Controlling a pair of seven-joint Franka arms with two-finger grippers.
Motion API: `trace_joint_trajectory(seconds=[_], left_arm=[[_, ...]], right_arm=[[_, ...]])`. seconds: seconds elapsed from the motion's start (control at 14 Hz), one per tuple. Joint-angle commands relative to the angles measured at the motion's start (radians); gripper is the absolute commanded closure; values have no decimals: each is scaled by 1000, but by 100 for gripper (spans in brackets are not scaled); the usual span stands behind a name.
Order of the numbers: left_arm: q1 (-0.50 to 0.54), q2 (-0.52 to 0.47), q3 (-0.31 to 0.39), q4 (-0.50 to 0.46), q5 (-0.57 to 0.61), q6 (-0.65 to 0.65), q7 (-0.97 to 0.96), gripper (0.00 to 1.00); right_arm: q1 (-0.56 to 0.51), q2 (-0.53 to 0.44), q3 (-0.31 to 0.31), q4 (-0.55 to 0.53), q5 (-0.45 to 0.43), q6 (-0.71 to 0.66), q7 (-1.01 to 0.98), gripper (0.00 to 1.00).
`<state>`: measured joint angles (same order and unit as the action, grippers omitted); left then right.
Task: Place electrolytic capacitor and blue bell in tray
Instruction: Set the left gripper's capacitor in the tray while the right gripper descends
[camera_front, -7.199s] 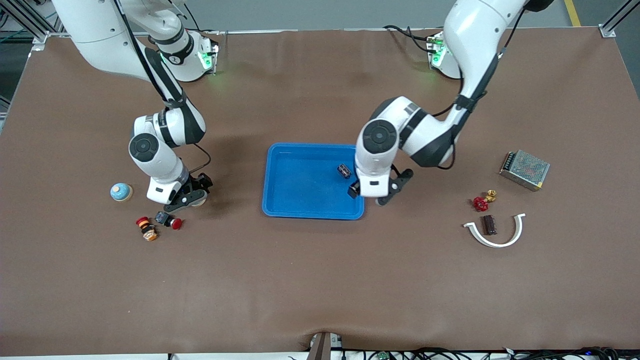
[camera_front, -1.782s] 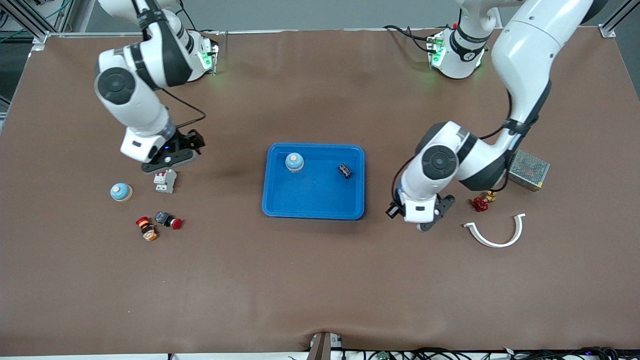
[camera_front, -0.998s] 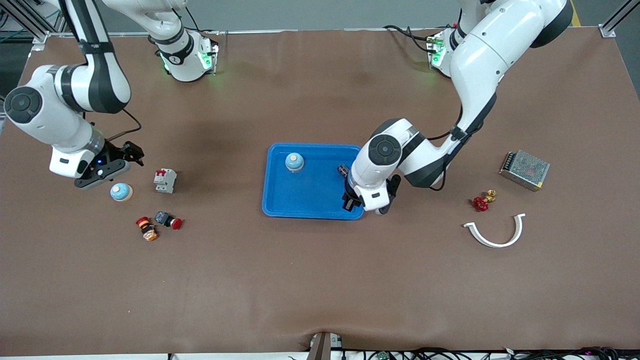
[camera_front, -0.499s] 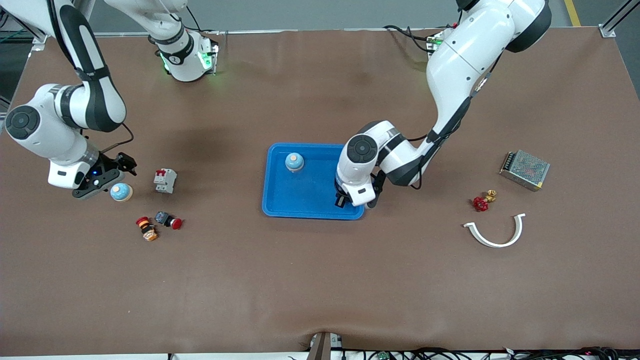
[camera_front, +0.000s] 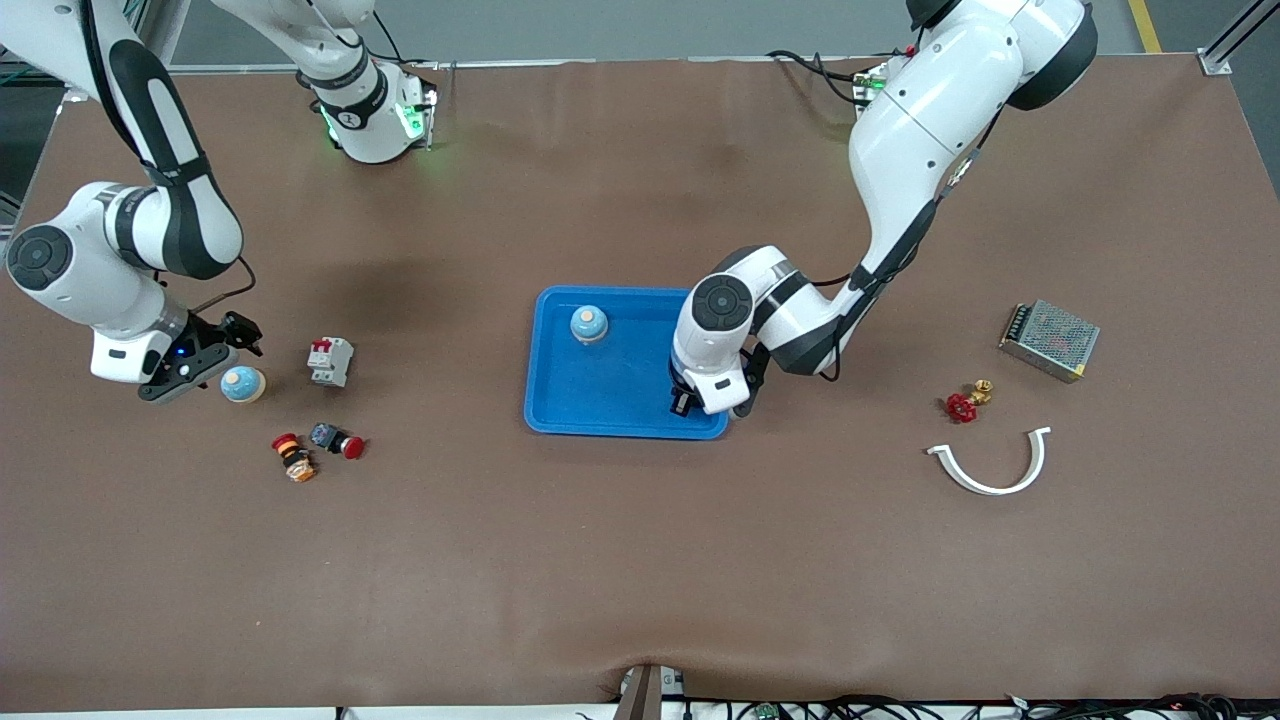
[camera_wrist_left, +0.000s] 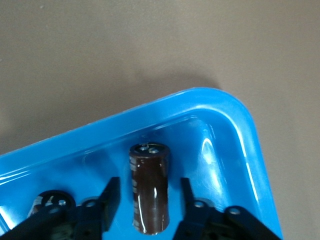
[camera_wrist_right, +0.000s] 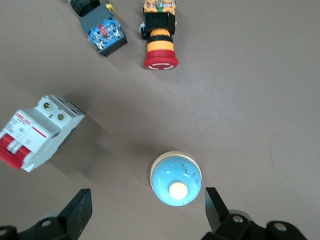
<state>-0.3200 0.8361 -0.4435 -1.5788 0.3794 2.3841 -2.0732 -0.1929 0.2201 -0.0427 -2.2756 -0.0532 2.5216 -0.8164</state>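
Blue tray (camera_front: 600, 390) at table centre: we log an electrolytic capacitor (camera_wrist_left: 149, 187) lying in its 4 o'clock corner between the left gripper's (camera_wrist_left: 150, 206) parted fingers, just released. A blue bell (camera_front: 589, 324) sits at 11 o'clock. Another bell (camera_wrist_right: 176, 178) lies beneath the wide-open right gripper (camera_wrist_right: 145, 207).

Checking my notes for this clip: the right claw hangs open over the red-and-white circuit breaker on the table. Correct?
Not quite. The right wrist view shows the open right claw over the small round blue bell on the brown table; the red-and-white plastic circuit breaker sits beside it, outside the fingers.
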Motion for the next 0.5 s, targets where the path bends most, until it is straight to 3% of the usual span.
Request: trace_joint_trajectory(seconds=[0.0,0.43], left_arm=[[-4,-6,6,28,35,9,2,0],[18,-77,6,71,44,-23,76,0]], right_arm=[[-39,28,21,7,26,25,-50,0],[-43,67,21,7,67,63,-95,0]])
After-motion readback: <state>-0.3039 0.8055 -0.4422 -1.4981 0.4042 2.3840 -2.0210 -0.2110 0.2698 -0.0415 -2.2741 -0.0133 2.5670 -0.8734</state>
